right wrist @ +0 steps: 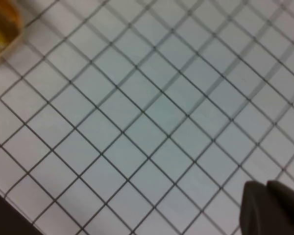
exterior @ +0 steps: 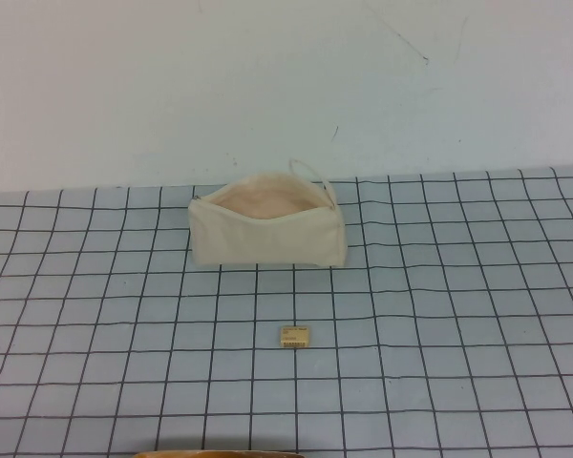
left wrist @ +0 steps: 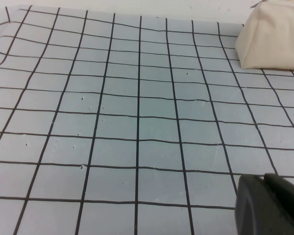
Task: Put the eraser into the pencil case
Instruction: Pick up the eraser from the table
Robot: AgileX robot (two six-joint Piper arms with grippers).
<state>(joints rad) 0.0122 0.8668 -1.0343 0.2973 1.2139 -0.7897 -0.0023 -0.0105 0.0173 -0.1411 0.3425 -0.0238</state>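
Note:
The pencil case is a cream-white fabric pouch lying on the checked mat at the back middle, its zip open and its pinkish lining showing, with a loop cord at its right end. The eraser is a tiny tan block with a printed label, lying on the mat in front of the pouch. Neither gripper shows in the high view. My left gripper is shut and empty above bare mat, with the pouch well ahead of it. My right gripper is shut and empty over bare mat.
A grey-blue mat with a black grid covers the table, and a white wall stands behind it. An orange-yellow object shows at a corner of the right wrist view. A tan rim shows at the near edge.

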